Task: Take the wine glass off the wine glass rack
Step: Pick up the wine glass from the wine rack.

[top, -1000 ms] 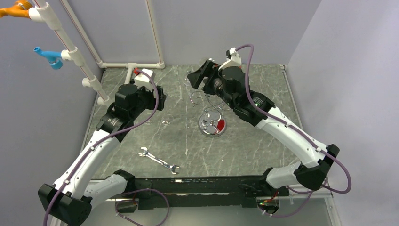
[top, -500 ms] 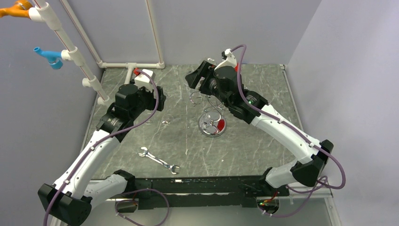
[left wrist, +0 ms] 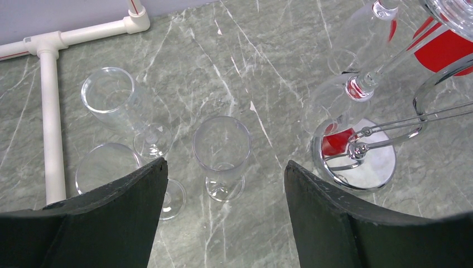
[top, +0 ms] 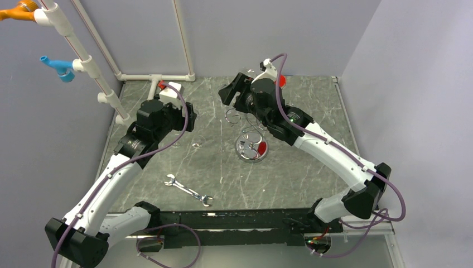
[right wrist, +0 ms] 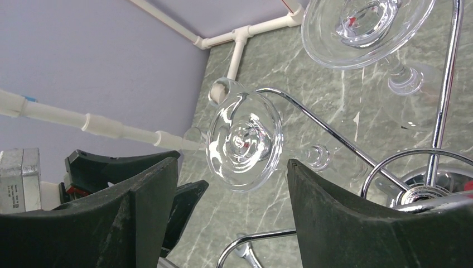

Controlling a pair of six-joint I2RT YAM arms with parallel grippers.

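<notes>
The wine glass rack stands mid-table, with its shiny round base (top: 252, 148) and curled wire arms (top: 236, 116). In the right wrist view, a clear wine glass hangs upside down from a wire arm, its round foot (right wrist: 244, 140) just beyond my open right gripper (right wrist: 233, 163). A second hanging glass foot (right wrist: 365, 28) is at the top, by the rack post (right wrist: 444, 95). My right gripper (top: 231, 92) hovers at the rack's far left side. My left gripper (top: 189, 116) is open and empty (left wrist: 226, 164), left of the rack base (left wrist: 362, 164).
Three clear glasses stand on the table below the left gripper (left wrist: 222, 153), (left wrist: 120, 106), (left wrist: 106, 167). A silver wrench (top: 188, 190) lies near the front. White PVC pipes (top: 156, 77) run along the back left corner. Grey walls close in the sides.
My right arm has shifted a little to the left, bringing its gripper closer over the rack's arms. The left arm has not moved.
</notes>
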